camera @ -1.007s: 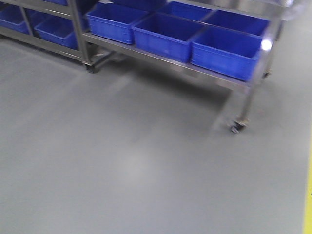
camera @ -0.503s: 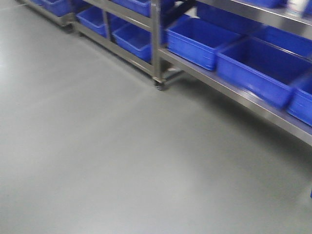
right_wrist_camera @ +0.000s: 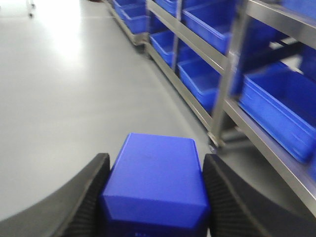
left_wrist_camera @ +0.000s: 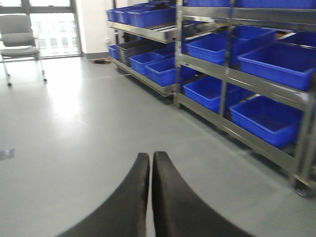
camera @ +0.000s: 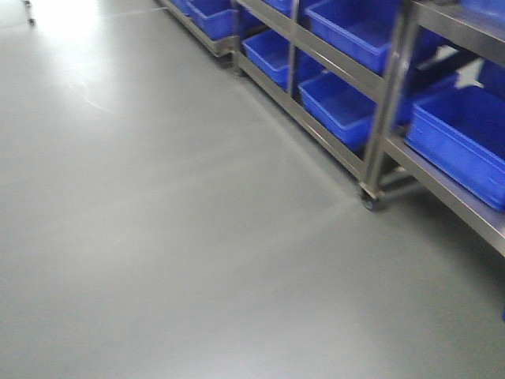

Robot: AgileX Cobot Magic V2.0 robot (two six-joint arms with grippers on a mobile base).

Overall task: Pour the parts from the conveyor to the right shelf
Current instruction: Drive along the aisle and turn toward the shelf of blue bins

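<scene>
Standing beside the robot, I see the left hand [left_wrist_camera: 150,157] pinched shut on nothing, its two dark fingers [left_wrist_camera: 173,197] pressed together above the bare floor [left_wrist_camera: 74,128]. The right hand [right_wrist_camera: 155,159] is the one that matters: it grips the blue block [right_wrist_camera: 154,185] squarely between its pads. The right shelf [right_wrist_camera: 224,94] lies to that hand's right and ahead, its long axis running away forward, with the blue bins [right_wrist_camera: 279,106] open upward. The right arm looks nearer, but the robot is turning left.

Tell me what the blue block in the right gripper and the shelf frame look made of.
The blue block looks like plastic: smooth, softly glossy, rounded moulded edges. The shelf frame seems steel: brushed grey, dull reflections.
</scene>
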